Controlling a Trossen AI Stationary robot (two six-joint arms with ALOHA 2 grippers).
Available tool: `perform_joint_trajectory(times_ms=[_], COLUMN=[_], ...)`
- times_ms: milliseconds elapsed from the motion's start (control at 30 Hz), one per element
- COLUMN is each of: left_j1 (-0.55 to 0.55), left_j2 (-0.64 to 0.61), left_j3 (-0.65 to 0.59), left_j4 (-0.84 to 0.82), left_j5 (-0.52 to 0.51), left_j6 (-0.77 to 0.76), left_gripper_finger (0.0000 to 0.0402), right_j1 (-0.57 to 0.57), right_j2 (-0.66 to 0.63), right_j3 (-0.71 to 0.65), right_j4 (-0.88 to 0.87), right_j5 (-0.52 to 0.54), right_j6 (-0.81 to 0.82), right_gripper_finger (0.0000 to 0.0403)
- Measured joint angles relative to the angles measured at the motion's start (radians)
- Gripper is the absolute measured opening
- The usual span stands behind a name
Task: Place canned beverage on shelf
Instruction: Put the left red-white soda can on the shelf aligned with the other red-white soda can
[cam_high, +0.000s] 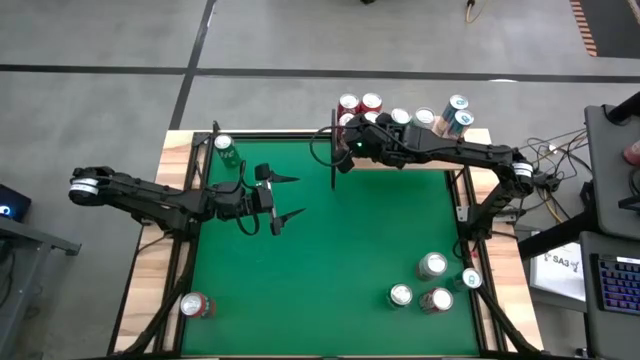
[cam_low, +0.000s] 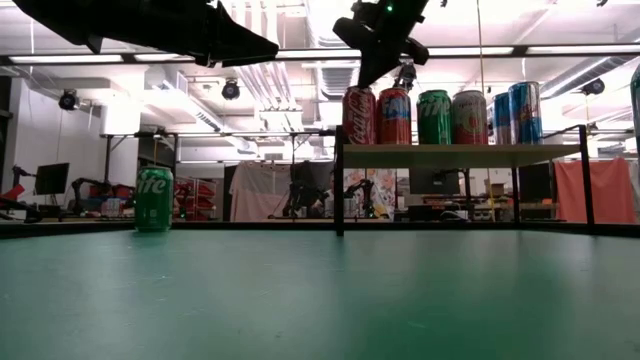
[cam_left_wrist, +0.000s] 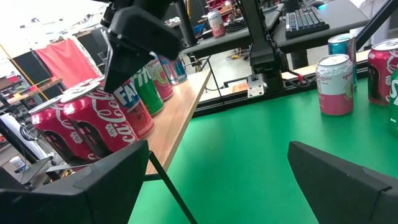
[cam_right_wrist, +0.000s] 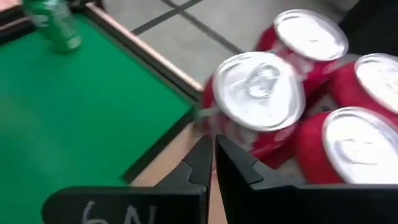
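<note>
The shelf (cam_low: 460, 155), a light-wood board on black posts, stands at the table's far edge. Several cans stand upright on it, with red ones (cam_right_wrist: 258, 99) at its left end. My right gripper (cam_right_wrist: 214, 146) is shut and empty, slanting down close above and beside those red cans (cam_low: 360, 115). It also shows in the high view (cam_high: 345, 155). My left gripper (cam_high: 288, 197) hangs open and level over the table's left middle, pointing toward the table's right side, with nothing between its fingers (cam_left_wrist: 93, 180).
A green can (cam_high: 222, 150) stands on the green felt at the far left, also seen in the low view (cam_low: 153, 198). Several cans (cam_high: 432, 265) stand near the table's right front, and a red one (cam_high: 195, 305) stands at the left front corner.
</note>
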Motion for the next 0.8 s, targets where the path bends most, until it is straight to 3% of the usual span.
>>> perform_joint_trajectory(times_ms=[800], left_j1=[0.000], left_j2=[0.000], left_j3=[0.000], left_j4=[0.000], left_j5=[0.000], left_j6=[0.003], left_gripper_finger=[0.0368], right_j1=[-0.013], right_j2=[0.002], right_j3=[0.000], right_j4=[0.045], right_j5=[-0.012], right_j6=[-0.033], right_gripper_finger=[0.0012])
